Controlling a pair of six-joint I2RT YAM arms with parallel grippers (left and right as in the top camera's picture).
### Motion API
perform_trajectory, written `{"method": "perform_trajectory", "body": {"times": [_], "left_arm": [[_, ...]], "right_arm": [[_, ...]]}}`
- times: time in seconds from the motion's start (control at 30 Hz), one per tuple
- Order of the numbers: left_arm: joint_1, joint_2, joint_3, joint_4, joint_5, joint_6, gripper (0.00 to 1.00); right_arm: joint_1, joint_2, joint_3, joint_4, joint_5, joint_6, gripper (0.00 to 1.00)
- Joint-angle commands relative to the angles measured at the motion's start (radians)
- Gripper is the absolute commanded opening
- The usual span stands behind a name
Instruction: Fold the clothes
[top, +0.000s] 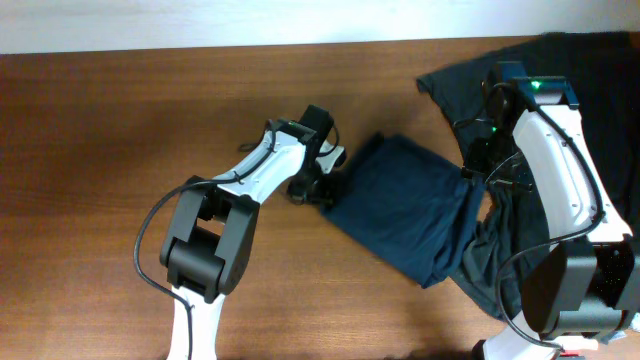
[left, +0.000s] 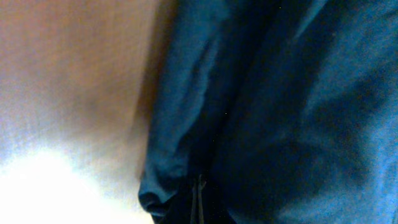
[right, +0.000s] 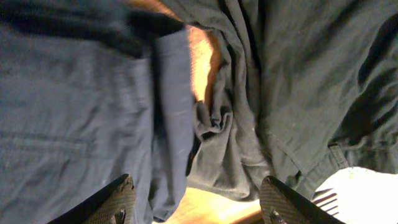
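Observation:
The navy blue trouser-like piece (top: 405, 215) lies folded on the table, right of centre. The charcoal-black T-shirt (top: 465, 85) lies spread at the far right, partly under the navy piece and the right arm. My left gripper (top: 318, 185) is at the navy piece's left corner. In the left wrist view navy fabric (left: 280, 112) fills the right part of the frame, and the dark jaws (left: 199, 202) look pressed together on it. My right gripper (right: 198, 196) is open and empty, raised over the seam between the navy piece (right: 74, 112) and the bunched shirt (right: 298, 81).
The brown wooden table (top: 120, 150) stretches left of the clothes. A white wall edge (top: 200, 25) runs along the back. The right arm (top: 560, 170) lies across the shirt. A bright patch of table (left: 56, 186) shows beside the navy fabric.

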Motion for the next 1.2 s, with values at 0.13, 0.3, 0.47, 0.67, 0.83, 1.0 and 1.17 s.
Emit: {"method": "perform_trajectory", "body": {"times": [0.13, 0.3, 0.47, 0.67, 0.83, 1.0, 1.17], "left_arm": [[0.090, -0.024, 0.066, -0.164, 0.004, 0.030, 0.32], [0.127, -0.026, 0.206, -0.111, 0.097, 0.102, 0.81], [0.095, 0.002, 0.205, -0.045, 0.186, 0.208, 0.92], [0.053, 0.137, 0.204, -0.044, 0.312, 0.206, 0.92], [0.020, 0.177, 0.205, -0.052, 0.317, 0.206, 0.62], [0.074, 0.174, 0.253, -0.106, 0.121, 0.191, 0.00], [0.285, 0.163, 0.386, -0.237, -0.203, 0.140, 0.00]], "right_arm": [[0.002, -0.016, 0.010, -0.001, -0.001, -0.008, 0.68], [0.002, -0.016, 0.009, 0.001, 0.000, -0.011, 0.68], [0.002, -0.016, 0.009, -0.002, -0.001, -0.011, 0.69], [0.002, -0.016, 0.009, -0.009, 0.000, -0.011, 0.69], [0.002, -0.016, 0.009, -0.009, 0.000, -0.011, 0.69], [0.001, -0.016, 0.009, -0.009, 0.000, -0.037, 0.69], [0.000, -0.016, 0.009, -0.009, 0.000, -0.037, 0.69]]}}
